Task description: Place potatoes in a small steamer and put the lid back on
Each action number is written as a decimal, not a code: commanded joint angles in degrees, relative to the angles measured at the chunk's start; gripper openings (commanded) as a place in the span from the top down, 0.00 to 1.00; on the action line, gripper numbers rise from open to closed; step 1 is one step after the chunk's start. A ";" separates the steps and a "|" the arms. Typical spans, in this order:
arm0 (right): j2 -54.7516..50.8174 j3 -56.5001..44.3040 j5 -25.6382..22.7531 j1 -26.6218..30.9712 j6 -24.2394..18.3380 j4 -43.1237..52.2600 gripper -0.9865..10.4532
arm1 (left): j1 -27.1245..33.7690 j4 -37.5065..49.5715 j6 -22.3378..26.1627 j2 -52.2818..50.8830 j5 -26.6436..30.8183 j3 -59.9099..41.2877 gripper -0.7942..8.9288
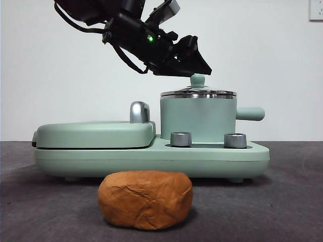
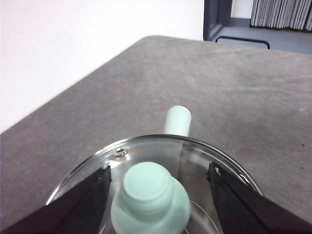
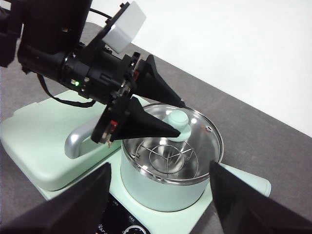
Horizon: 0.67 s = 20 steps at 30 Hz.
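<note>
On top of the pot [image 1: 198,118], our left tool [image 2: 156,183] is spread around the knob [image 2: 146,187] of the hard, breakable glass lid [image 3: 192,134].

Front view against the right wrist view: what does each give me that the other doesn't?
Only the front view shows the potato lying on the table in front of the appliance, and the two steel dials under the small steamer. Only the right wrist view looks down through the glass lid to the wire rack inside, and shows the right gripper open, held off from the pot, higher than it. Both show the left gripper open at the lid's knob, the lid on the steamer, and the closed griddle beside it.
</note>
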<state>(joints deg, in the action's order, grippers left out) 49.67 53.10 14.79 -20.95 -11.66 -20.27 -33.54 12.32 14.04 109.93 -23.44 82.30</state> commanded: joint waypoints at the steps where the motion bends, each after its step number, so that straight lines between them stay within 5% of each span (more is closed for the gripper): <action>1: 0.28 1.01 -0.04 -0.31 0.79 0.57 0.64 | -0.57 0.83 -1.11 2.34 0.72 1.57 0.60; 20: 0.28 1.01 -0.04 -0.31 0.79 0.52 0.64 | -0.57 4.09 -6.21 5.53 1.88 1.66 0.64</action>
<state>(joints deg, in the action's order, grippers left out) 49.67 53.10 14.79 -20.95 -11.66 -20.29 -33.56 16.19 8.23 113.93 -21.82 82.50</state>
